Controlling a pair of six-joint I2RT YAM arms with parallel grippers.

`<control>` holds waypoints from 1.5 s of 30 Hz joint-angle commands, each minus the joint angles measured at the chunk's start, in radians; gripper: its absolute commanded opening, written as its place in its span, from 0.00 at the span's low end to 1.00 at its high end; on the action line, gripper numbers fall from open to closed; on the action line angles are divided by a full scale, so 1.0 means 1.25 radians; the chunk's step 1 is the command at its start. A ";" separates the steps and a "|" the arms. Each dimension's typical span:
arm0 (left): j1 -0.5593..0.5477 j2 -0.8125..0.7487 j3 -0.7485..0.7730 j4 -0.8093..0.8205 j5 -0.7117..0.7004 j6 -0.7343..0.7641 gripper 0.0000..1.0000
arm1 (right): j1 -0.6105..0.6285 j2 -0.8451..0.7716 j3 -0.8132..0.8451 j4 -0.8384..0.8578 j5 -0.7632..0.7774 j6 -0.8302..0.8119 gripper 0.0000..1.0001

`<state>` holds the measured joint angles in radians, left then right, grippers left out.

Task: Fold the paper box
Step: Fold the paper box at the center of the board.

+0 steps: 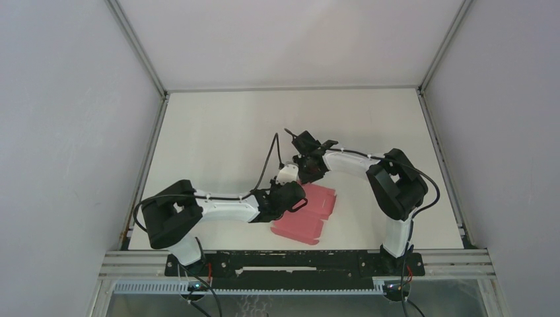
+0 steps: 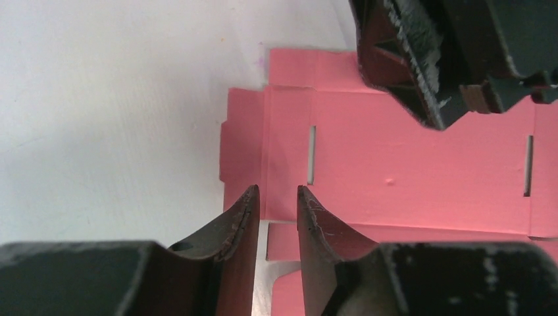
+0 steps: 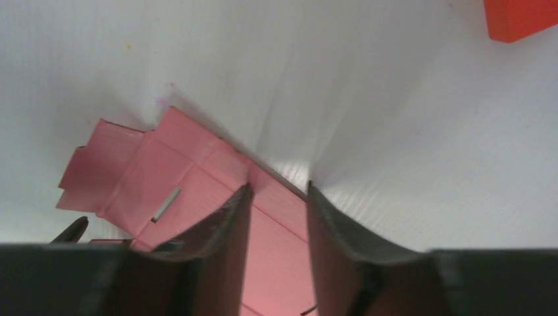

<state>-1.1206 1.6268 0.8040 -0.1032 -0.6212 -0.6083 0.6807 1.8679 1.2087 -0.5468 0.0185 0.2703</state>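
— Where is the paper box (image 1: 310,218)?
— Flat on the table (image 1: 218,132), lower centre of the top view. The left gripper (image 2: 276,197) stands narrowly parted and the right gripper (image 3: 276,192) wider. Neither holds anything.
— The risk?
— Closing on one thin edge could drag the sheet, or crease it off its score line.

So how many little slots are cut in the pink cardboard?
2 in the left wrist view: one slot on the left part of the paper box, another slot near its right edge. More may be hidden.
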 commanded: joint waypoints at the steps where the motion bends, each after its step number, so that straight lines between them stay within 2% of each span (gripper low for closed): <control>1: -0.002 -0.034 -0.012 -0.002 -0.053 -0.054 0.32 | -0.013 -0.067 0.001 0.039 -0.006 0.010 0.52; 8: -0.002 -0.045 -0.018 -0.011 -0.067 -0.073 0.32 | -0.030 -0.219 0.001 -0.005 0.031 0.041 0.72; 11: -0.002 -0.053 -0.021 -0.020 -0.076 -0.076 0.32 | -0.045 -0.279 -0.014 -0.033 0.032 0.078 0.73; 14: -0.002 -0.058 -0.026 -0.023 -0.083 -0.082 0.32 | -0.063 -0.351 -0.094 -0.021 -0.032 0.144 0.71; 18: -0.002 -0.079 -0.041 -0.035 -0.105 -0.093 0.32 | -0.064 -0.478 -0.277 0.050 -0.102 0.236 0.68; 24: 0.030 -0.134 -0.071 -0.047 -0.083 -0.087 0.32 | -0.045 -0.637 -0.479 0.088 -0.117 0.363 0.66; 30: 0.044 -0.197 -0.127 -0.014 -0.047 -0.085 0.32 | -0.012 -0.695 -0.568 0.113 -0.088 0.461 0.65; 39: 0.045 -0.250 -0.209 0.039 -0.017 -0.122 0.32 | 0.016 -0.718 -0.678 0.218 -0.091 0.570 0.53; 45: 0.045 -0.225 -0.227 0.078 -0.002 -0.130 0.24 | 0.016 -0.715 -0.707 0.254 -0.081 0.594 0.46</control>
<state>-1.0683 1.3426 0.5327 -0.0834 -0.6376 -0.7425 0.6952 0.9874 0.3351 -0.3180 -0.1028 0.9615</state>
